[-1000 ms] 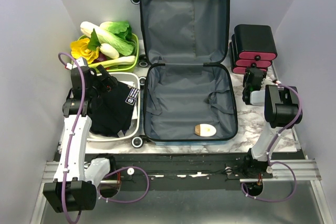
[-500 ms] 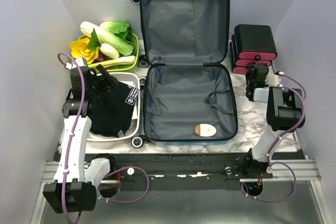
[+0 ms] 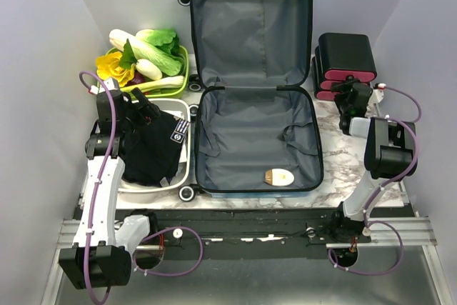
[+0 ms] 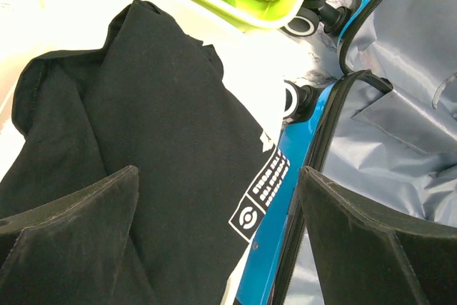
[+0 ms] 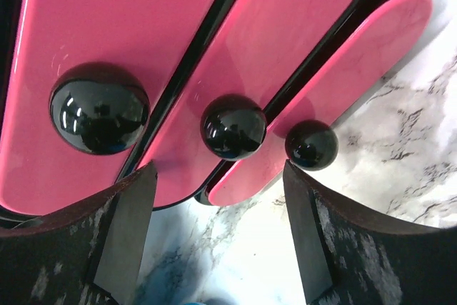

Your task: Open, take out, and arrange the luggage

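Notably, white label on black garment beside open luggage; lettering unreadable.

Luggage centre; drawer box right; vegetable tray left rear; garment in tub before tray.

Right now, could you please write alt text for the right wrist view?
Three glossy pink drawer fronts with round black knobs fill the frame, just beyond the open right gripper; white marble tabletop shows below.
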{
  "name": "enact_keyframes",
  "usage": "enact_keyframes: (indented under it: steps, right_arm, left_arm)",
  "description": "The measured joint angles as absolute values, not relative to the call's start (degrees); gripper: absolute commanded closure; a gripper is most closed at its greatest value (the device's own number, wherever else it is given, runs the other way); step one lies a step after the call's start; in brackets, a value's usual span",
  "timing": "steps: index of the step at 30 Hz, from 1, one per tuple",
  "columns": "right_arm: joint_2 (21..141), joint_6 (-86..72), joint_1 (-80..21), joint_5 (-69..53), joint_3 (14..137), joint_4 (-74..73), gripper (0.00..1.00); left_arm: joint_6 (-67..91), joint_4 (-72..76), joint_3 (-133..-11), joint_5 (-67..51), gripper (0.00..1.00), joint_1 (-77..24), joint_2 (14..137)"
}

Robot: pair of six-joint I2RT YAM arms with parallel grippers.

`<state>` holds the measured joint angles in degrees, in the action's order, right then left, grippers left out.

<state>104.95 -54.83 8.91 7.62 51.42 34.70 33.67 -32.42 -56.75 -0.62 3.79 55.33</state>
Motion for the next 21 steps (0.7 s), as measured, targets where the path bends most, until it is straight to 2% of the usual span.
enact_keyframes:
  steps: [11,13,21]
  right_arm:
    - [104.29,-48.75,12.47,0.12,54.15,30.35,0.17]
    - [104.36,-48.38,12.99,-2.20,54.30,30.06,0.00]
    - [104.81,-46.48,14.37,-10.87,55.33,30.37,0.00]
  left_arm:
    - [33.95,-32.34,-56.66,-0.64,0.01,3.79,55.27]
    - [34.00,-32.25,-56.55,-0.64,0.01,3.79,55.29]
    - [34.11,-32.16,-56.45,-0.64,0.01,3.79,55.31]
